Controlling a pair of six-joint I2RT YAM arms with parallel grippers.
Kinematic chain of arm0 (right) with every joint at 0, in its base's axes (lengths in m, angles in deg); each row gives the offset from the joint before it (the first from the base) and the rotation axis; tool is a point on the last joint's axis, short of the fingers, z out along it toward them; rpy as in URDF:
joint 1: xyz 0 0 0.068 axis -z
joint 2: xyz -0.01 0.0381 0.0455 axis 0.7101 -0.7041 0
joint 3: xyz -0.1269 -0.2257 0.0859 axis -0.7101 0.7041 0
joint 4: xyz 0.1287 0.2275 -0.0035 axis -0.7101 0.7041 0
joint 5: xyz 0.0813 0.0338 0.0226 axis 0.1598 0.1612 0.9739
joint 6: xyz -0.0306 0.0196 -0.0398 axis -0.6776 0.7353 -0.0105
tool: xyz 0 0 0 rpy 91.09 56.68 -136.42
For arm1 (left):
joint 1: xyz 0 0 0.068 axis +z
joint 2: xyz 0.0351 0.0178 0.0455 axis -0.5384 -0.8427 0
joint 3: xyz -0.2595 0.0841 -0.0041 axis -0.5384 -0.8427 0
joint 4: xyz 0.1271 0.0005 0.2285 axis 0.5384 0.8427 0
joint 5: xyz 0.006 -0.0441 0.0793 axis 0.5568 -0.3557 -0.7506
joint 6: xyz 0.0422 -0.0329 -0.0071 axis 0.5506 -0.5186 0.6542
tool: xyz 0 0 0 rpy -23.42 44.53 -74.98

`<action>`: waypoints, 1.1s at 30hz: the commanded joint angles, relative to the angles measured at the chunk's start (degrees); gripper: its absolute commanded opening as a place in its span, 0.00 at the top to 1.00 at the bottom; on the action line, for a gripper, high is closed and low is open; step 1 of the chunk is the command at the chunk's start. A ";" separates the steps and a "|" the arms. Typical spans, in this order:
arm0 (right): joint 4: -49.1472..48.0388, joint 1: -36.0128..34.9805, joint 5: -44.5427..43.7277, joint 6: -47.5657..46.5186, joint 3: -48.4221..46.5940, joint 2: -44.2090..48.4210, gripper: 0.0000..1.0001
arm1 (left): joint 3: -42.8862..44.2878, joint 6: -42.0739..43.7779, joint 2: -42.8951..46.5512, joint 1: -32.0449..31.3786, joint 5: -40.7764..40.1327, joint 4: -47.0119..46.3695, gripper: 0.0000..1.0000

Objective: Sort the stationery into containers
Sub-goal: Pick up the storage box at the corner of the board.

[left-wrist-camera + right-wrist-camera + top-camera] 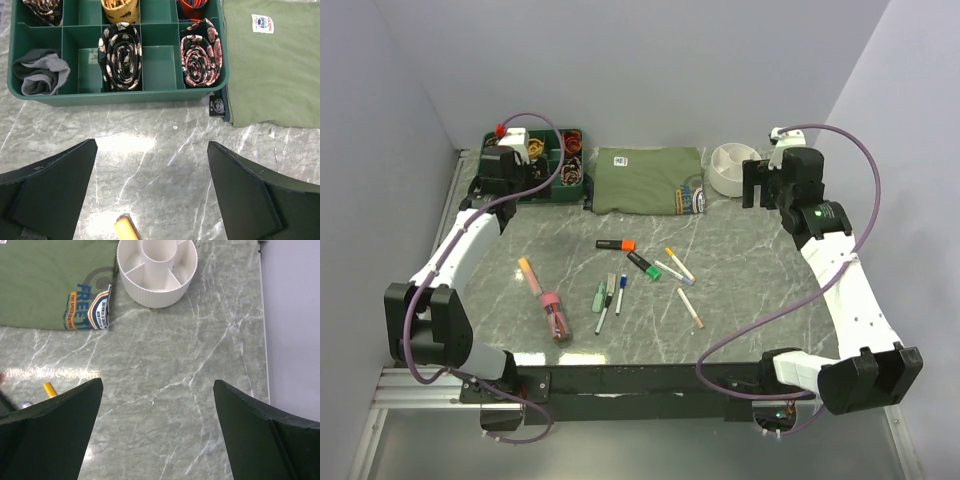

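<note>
Several pens and markers lie loose on the marble table: an orange-capped black marker (616, 244), a green-capped one (643, 265), a yellow-tipped pen (679, 263), a white pen (690, 307), a green pen (600, 296), an orange-ended highlighter (529, 276) and a clear pink-capped tube (556, 315). The white round organiser (732, 169) stands at the back right, empty in the right wrist view (157, 270). My left gripper (152, 150) is open and empty, high at the back left. My right gripper (158, 385) is open and empty, just in front of the organiser.
A green divided tray (117, 95) holding rolled ties and cloth stands at the back left. A folded olive-green cloth (646, 180) lies between the tray and the organiser. Walls close the left, back and right sides.
</note>
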 commanded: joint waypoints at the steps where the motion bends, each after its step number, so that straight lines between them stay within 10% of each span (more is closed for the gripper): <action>1: -3.68 -0.36 4.17 -5.72 -2.29 0.48 0.00 | 1.53 0.59 2.31 -0.90 -0.58 0.18 0.01; 14: 4.65 3.16 32.13 -15.76 -22.48 -23.74 0.06 | -1.01 -0.56 5.65 -3.18 -1.63 2.65 0.01; 33: 25.77 3.95 27.57 -18.76 -63.10 -58.84 0.47 | -4.88 2.87 6.01 -4.50 -5.24 1.95 0.01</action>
